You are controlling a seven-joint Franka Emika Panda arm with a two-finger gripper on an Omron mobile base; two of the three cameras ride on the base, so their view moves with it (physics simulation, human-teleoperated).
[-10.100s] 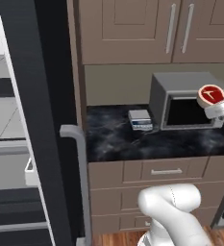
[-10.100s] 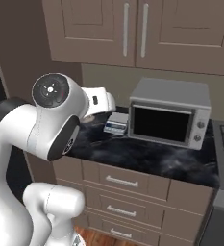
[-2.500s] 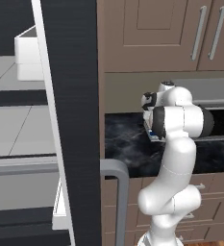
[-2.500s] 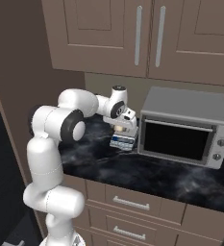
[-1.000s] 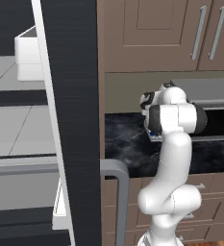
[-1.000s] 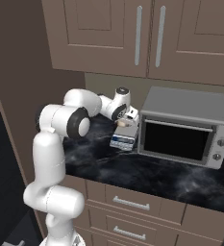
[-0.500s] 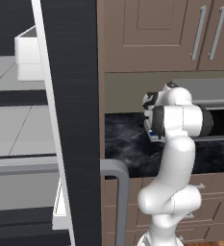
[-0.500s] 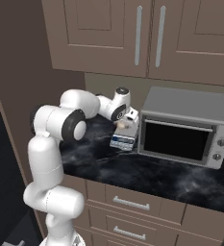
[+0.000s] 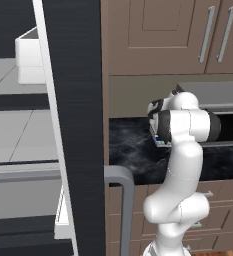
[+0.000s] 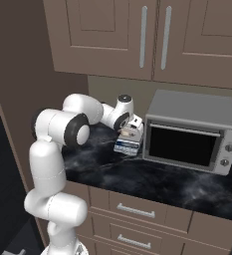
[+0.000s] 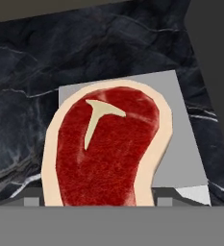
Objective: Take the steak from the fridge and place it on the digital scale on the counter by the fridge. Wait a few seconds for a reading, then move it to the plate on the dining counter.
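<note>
1. The counter (image 10: pixel 137 182) is black marbled stone over brown drawers with silver bar handles.
2. The digital scale (image 10: pixel 127 146) sits near the counter's back edge, just left of the toaster oven (image 10: pixel 191 132).
3. The gripper (image 10: pixel 129 131) hangs directly over the digital scale, pointing down; whether it touches the scale cannot be told.
4. A pale, reddish shape at the gripper tip looks like the steak (image 10: pixel 128 132); too small to confirm detail or how the jaws stand.
5. The toaster oven is grey, with a dark glass door and knobs at its right.
6. Brown wall cabinets (image 10: pixel 137 35) with vertical silver handles hang above.
</note>
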